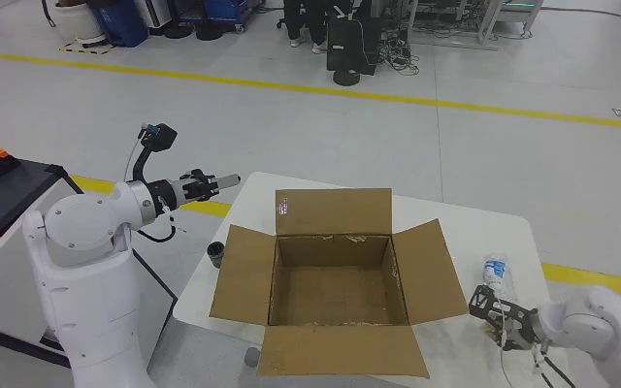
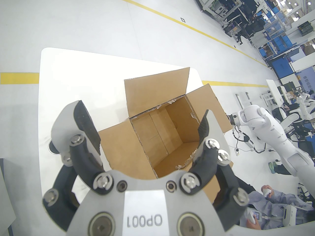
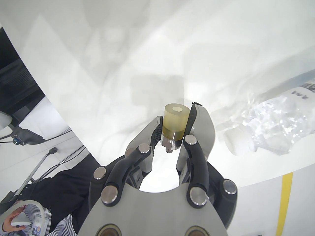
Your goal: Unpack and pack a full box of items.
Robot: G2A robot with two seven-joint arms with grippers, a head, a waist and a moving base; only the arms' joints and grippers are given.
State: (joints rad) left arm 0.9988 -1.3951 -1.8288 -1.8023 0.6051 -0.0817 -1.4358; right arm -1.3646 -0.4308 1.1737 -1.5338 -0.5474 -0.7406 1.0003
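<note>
An open cardboard box stands in the middle of the white table with all flaps spread and a bare bottom; its inside also lies below my left gripper's camera. My left gripper is open with nothing between its fingers, held in the air off the table's left side. My right gripper is shut on a small yellowish cylinder with a metal stud, low over the table at the box's right. A clear plastic water bottle lies beside it, cap toward the gripper.
A small dark cylinder stands on the table just left of the box's left flap. A small grey round thing sits near the table's front edge. The table's edge runs close behind the right gripper.
</note>
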